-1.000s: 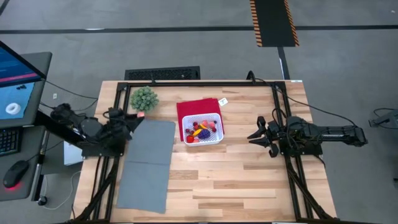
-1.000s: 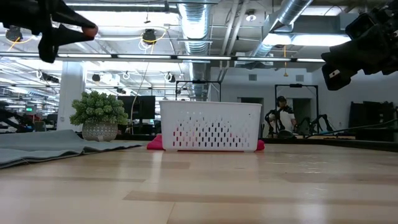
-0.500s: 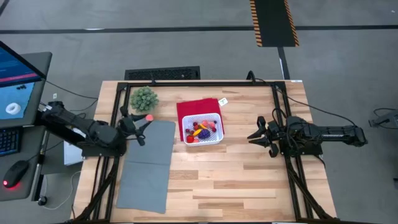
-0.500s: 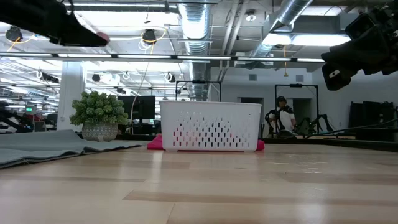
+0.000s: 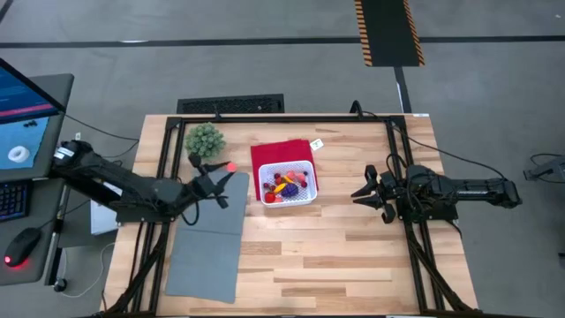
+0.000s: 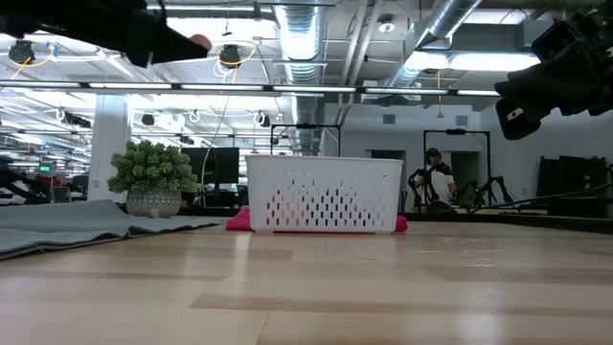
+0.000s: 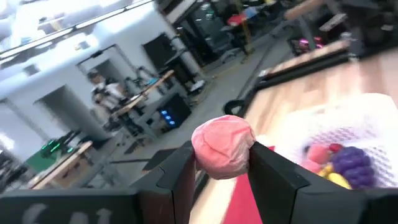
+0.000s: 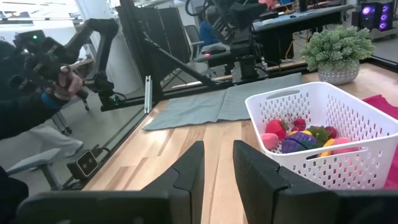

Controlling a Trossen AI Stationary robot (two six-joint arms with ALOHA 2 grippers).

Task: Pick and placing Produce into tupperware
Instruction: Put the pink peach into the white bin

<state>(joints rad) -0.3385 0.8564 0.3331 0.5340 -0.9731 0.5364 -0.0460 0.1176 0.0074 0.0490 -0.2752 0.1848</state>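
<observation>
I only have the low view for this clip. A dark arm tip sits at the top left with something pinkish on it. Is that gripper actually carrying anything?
Observer: Yes. The left gripper is shut on a pink produce piece.
Operator: Is it over the basket yet?
Observer: No. From above it hangs over the grey mat, short of the tupperware.
Operator: And the basket's contents?
Observer: Already several pieces, including purple grapes.
</observation>
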